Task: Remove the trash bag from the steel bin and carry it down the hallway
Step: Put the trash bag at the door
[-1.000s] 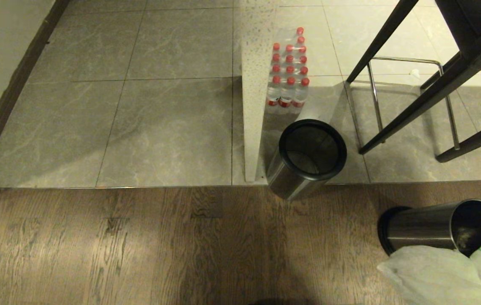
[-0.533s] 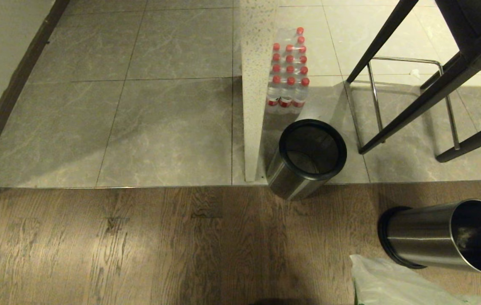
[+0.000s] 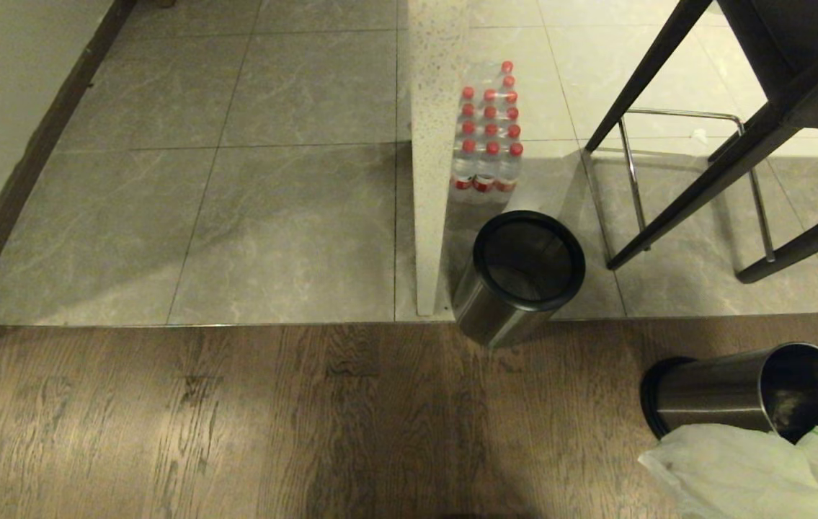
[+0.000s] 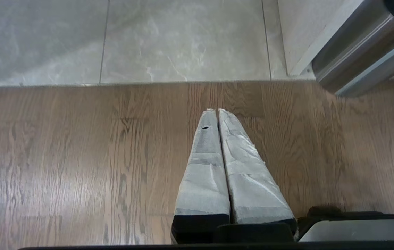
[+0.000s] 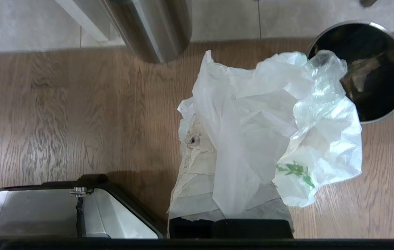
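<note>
The steel bin point(image 3: 747, 393) stands upright on the wood floor at the lower right, its dark open mouth point(image 5: 374, 69) empty. The trash bag point(image 3: 754, 472), thin crinkled white plastic with green print, hangs just in front of that mouth. In the right wrist view my right gripper point(image 5: 210, 118) is shut on the trash bag point(image 5: 269, 121), which drapes over its taped fingers and hides the tips. My left gripper point(image 4: 216, 111) hangs over bare wood, shut with nothing in it. Neither gripper shows in the head view.
A second steel bin point(image 3: 527, 277) stands upright beside a white speckled partition point(image 3: 427, 158), with a pack of red-capped water bottles point(image 3: 486, 133) behind it. Dark chair legs point(image 3: 704, 166) stand at the right. Grey tiles point(image 3: 236, 216) stretch left to a wall with dark skirting point(image 3: 27, 166).
The bag swung off the bin's mouth toward the lower edge, then back in front of it. The whole head view has shifted slightly, so the camera has moved.
</note>
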Robot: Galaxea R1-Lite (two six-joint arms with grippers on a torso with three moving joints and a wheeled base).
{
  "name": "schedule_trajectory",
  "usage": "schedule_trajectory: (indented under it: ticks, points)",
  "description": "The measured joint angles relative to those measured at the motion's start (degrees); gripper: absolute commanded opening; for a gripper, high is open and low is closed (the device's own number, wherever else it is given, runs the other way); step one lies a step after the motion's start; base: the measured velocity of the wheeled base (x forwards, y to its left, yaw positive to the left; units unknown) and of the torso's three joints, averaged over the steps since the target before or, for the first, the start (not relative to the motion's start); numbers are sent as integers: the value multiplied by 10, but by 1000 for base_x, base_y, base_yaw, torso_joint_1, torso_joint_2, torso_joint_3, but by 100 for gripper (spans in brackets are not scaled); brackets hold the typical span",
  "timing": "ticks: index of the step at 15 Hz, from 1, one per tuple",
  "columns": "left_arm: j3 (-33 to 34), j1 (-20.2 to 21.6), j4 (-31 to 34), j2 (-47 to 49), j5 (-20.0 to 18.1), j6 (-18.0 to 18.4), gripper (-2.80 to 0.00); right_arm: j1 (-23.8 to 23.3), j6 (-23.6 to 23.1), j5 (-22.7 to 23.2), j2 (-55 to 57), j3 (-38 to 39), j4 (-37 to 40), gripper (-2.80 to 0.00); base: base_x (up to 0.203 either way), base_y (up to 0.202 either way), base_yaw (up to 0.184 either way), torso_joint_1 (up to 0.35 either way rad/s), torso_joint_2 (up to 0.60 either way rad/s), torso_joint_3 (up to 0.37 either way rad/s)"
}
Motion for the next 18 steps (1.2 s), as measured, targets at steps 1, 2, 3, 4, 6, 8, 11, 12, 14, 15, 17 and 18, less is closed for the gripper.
schedule_trajectory:
  ticks: [1, 2, 3, 4, 6, 8, 11, 12, 14, 15, 17, 18]
  points:
    - [0, 0, 0, 0, 0, 0, -280, 0, 0, 0, 0, 0, 0, -280, 0, 0, 0, -2, 1, 194]
    - [0, 0, 0, 0, 0, 0, -280, 0, 0, 0, 0, 0, 0, -280, 0, 0, 0, 2, 7, 195]
    - [0, 0, 0, 0, 0, 0, -280, 0, 0, 0, 0, 0, 0, -280, 0, 0, 0, 5, -1, 200]
    - [0, 0, 0, 0, 0, 0, -280, 0, 0, 0, 0, 0, 0, -280, 0, 0, 0, -1, -1, 201]
    - [0, 0, 0, 0, 0, 0, -280, 0, 0, 0, 0, 0, 0, -280, 0, 0, 0, -1, 4, 204]
    - [0, 0, 0, 0, 0, 0, -280, 0, 0, 0, 0, 0, 0, -280, 0, 0, 0, 3, 2, 208]
    - [0, 0, 0, 0, 0, 0, -280, 0, 0, 0, 0, 0, 0, -280, 0, 0, 0, 2, 3, 195]
    - [0, 0, 0, 0, 0, 0, -280, 0, 0, 0, 0, 0, 0, -280, 0, 0, 0, 3, 7, 198]
    - [0, 0, 0, 0, 0, 0, -280, 0, 0, 0, 0, 0, 0, -280, 0, 0, 0, 4, 0, 205]
    - [0, 0, 0, 0, 0, 0, -280, 0, 0, 0, 0, 0, 0, -280, 0, 0, 0, 7, -2, 199]
    - [0, 0, 0, 0, 0, 0, -280, 0, 0, 0, 0, 0, 0, -280, 0, 0, 0, 3, -2, 202]
    - [0, 0, 0, 0, 0, 0, -280, 0, 0, 0, 0, 0, 0, -280, 0, 0, 0, 5, 0, 208]
